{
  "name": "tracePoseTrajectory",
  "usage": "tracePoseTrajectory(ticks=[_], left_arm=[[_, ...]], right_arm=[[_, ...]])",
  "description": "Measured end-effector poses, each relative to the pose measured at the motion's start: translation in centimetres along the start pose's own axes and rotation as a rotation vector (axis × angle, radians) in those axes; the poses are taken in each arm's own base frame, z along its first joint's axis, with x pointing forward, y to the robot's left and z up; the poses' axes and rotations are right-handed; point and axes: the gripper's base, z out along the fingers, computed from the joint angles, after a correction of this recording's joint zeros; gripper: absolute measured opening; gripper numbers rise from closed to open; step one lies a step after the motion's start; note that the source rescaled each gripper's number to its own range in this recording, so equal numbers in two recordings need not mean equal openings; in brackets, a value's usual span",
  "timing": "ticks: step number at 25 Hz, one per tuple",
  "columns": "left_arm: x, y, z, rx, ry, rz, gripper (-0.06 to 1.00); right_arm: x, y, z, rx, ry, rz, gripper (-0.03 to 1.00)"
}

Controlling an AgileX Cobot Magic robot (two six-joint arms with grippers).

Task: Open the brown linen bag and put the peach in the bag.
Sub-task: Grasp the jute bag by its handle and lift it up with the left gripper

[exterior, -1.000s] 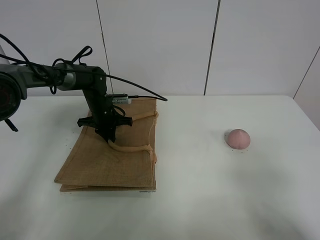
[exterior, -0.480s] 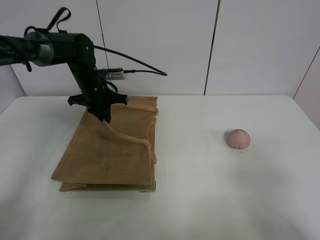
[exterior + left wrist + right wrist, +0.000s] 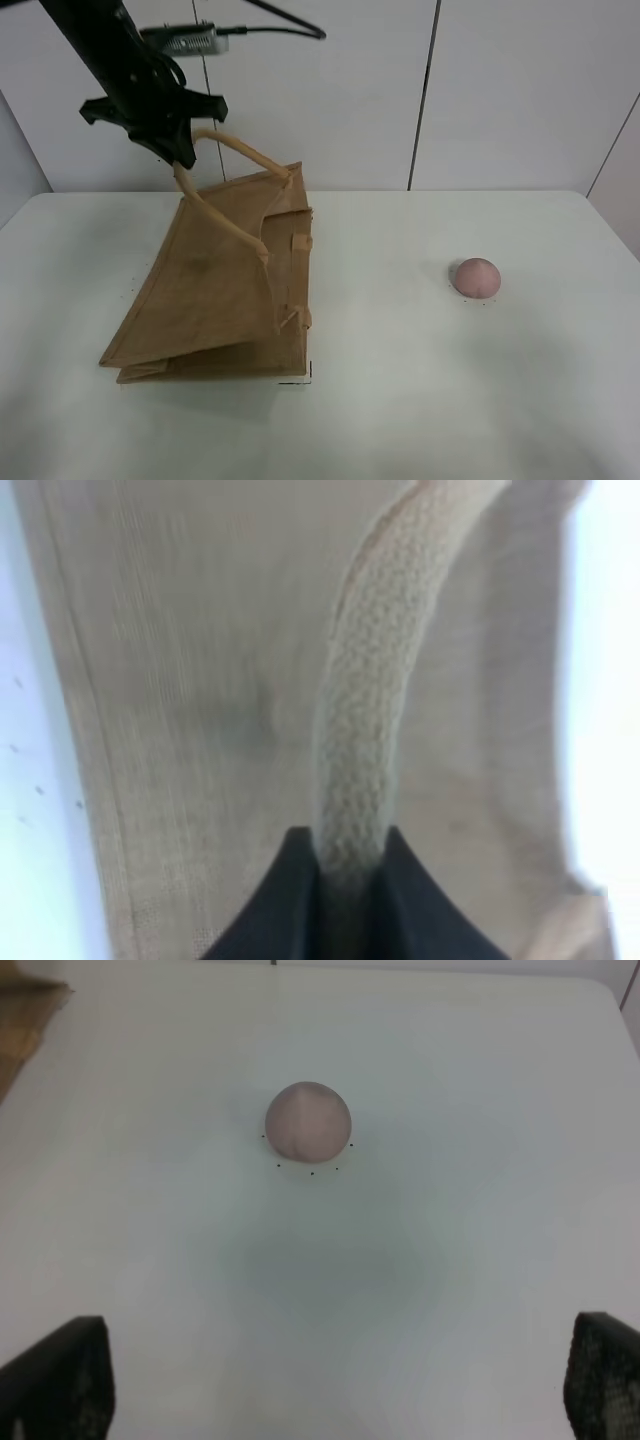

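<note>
The white surface [image 3: 420, 400] carried both of the task's things, well apart. The bag [image 3: 215, 290] sat on its left half with its underside flat on the surface and its upper panel [image 3: 200, 270] pulled up into a slope. Its mouth [image 3: 287, 250] gaped along the edge facing right, and that edge ran from the far side toward the near side in the high view. Above the bag's far corner, the left end effector [image 3: 180, 150] hung high, clamped on one beige handle [image 3: 225, 225]. The wrist view showed its dark fingertips [image 3: 300, 880] pressed against both sides of the cord, with the woven cloth below. The right end effector [image 3: 330, 1380] did not show in the high view. Its own camera caught only two dark fingertips at the frame's corners, spread wide with nothing between them. The peach [image 3: 476, 277] rested alone on the right half of the surface, to the right of the bag's mouth and clear of it. In the right wrist view the peach [image 3: 308, 1122] lay ahead of the spread jaws, roughly centred between them and not touching them. Judged from this, the right arm was much the nearer to the fruit, so the pick would fall to it. The carry would then run leftward across the surface toward the gaping edge, while the left arm held that panel up.
</note>
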Motion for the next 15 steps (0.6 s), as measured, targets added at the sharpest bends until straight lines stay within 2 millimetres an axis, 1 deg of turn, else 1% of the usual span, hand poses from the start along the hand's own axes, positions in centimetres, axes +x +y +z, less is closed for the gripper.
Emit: tracePoseTrajectory(ticks=[3,6,8,12,15], left_arm=[[-1.4,-0.3,-3.1,0.016,-0.117,0.021,0.01],[-2.0,-0.5,-5.0,0.025,-0.188,0.027,0.01],[-2.2,-0.5,-5.4,0.027,-0.205,0.027,0.01],[-2.2,-0.5,-5.4,0.027,-0.206,0.027,0.00],[-2.2,-0.5,-5.4,0.027,-0.205,0.027,0.00]], right_arm=[[0.0,0.0,0.0,0.000,0.000,0.000,1.00],[0.0,0.0,0.0,0.000,0.000,0.000,1.00],[0.0,0.0,0.0,0.000,0.000,0.000,1.00],[-0.1,0.0,0.2,-0.001,0.013,0.001,1.00],[-1.3,-0.1,1.4,-0.006,0.105,0.006,1.00]])
